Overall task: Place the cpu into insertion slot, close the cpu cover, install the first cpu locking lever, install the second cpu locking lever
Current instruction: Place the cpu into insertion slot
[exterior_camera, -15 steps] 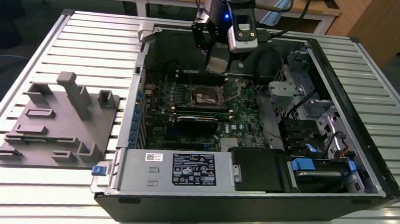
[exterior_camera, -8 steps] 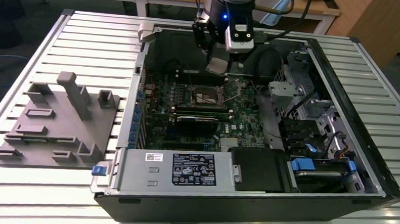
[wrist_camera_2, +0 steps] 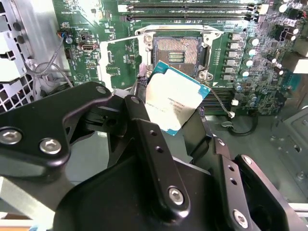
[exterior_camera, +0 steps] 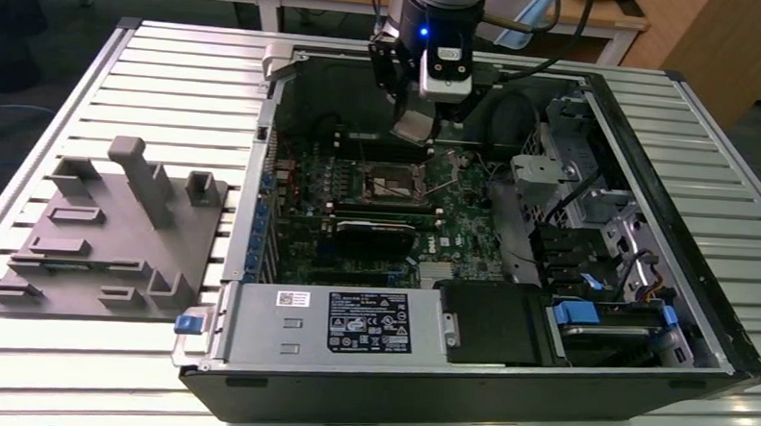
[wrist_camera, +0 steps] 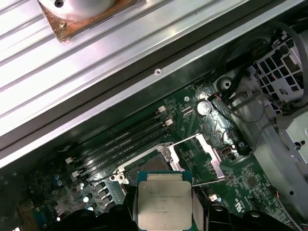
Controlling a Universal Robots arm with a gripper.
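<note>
My gripper (exterior_camera: 414, 133) hangs inside the open computer case, above the green motherboard (exterior_camera: 463, 231). It is shut on the cpu (wrist_camera_2: 173, 101), a flat silver square with a teal edge, gripped by two opposite sides. The cpu (wrist_camera: 163, 204) is tilted and sits in the air just short of the insertion slot (wrist_camera_2: 178, 50), whose tan-gold contact field is bare. The slot shows in the exterior view as a pale square (exterior_camera: 392, 186). The cpu cover (wrist_camera_2: 102, 60), a thin metal frame, is flipped open to one side of the slot (wrist_camera: 151, 166); the cover's bar (wrist_camera: 211, 156) stands clear of it.
Memory slots (wrist_camera_2: 192, 7) run beside the socket. A metal drive cage (exterior_camera: 587, 193) and cables line the case at the exterior view's right; a power supply (exterior_camera: 350, 322) sits at the front. A grey fixture tray (exterior_camera: 110, 240) lies on the slatted table. My arm's round metal base rests outside the case.
</note>
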